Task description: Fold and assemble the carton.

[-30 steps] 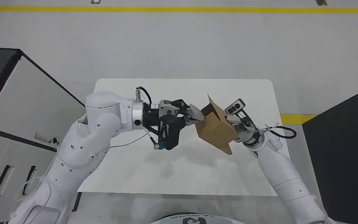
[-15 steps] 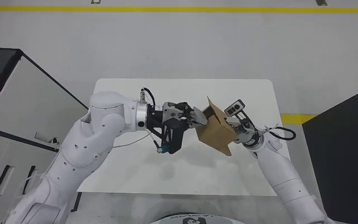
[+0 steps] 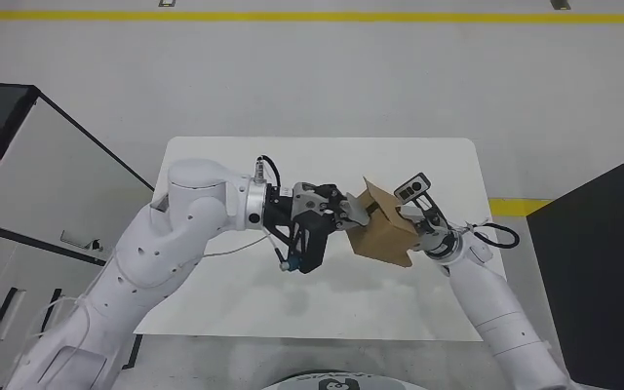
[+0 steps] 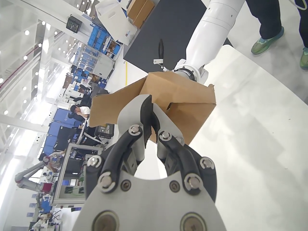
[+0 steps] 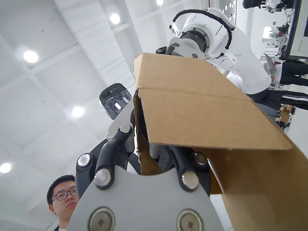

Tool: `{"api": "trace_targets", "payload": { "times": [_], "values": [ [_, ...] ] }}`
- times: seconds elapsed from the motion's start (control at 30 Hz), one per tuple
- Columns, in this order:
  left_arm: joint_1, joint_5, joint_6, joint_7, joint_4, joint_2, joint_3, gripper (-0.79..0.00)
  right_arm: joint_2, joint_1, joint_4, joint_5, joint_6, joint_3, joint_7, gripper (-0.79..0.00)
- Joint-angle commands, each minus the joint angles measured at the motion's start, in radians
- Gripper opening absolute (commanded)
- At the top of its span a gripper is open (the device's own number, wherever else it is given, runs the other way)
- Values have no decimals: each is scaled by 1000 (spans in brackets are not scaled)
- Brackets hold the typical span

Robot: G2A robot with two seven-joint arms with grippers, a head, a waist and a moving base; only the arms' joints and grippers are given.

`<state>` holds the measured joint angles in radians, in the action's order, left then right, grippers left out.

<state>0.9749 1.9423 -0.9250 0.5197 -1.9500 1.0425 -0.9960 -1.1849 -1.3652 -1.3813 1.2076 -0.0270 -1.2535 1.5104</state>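
Observation:
A brown carton [image 3: 382, 237] is held tilted above the right half of the white table [image 3: 292, 161]. One flap [image 4: 108, 109] sticks out open on its side. My left gripper [image 3: 343, 212] meets the carton's left edge; in the left wrist view its fingers [image 4: 150, 111] are shut together against the carton [image 4: 182, 97], with no cardboard between them. My right gripper [image 3: 417, 231] holds the carton's right side. In the right wrist view one wall of the carton [image 5: 204, 111] runs between its fingers [image 5: 142, 140], and the inner finger is hidden inside.
The tabletop has bare room along its back edge [image 3: 322, 146] and its front [image 3: 292, 312]. A dark cabinet [image 3: 585, 263] stands off the table's right end, and a black frame [image 3: 29, 127] stands to its left.
My left arm has reached further right into the carton. The carton has swung lower and flatter, with its upper corner folding down. The right gripper has barely moved.

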Motion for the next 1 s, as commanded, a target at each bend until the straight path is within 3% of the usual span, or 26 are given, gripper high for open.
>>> {"api": "trace_targets", "payload": {
  "times": [0.0, 0.97],
  "values": [
    [-3, 2, 0, -3, -2, 0, 6, -785, -1, 0, 1, 1, 3, 0, 3, -785],
    [-43, -9, -2, -65, 1, -4, 71, -785, -7, -11, 8, -3, 22, -7, 3, -785]
  ]
}}
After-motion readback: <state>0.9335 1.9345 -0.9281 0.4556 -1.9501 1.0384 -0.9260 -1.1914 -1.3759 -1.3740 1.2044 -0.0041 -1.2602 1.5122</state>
